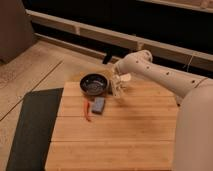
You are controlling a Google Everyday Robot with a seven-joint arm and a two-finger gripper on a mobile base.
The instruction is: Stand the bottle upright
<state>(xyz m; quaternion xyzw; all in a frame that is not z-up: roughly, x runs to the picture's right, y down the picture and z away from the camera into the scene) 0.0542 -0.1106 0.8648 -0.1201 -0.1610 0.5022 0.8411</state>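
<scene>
Just right of the bowl [94, 84], the end effector [118, 90] is clamped shut on the white bottle [120, 94], holding it tilted.

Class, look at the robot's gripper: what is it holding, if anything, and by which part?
The gripper seems shut on the bottle, just right of the bowl; the gripped part cannot be told.

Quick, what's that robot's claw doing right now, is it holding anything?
Gripper: jaws closed, seemingly holding the bottle just right of the bowl.
</scene>
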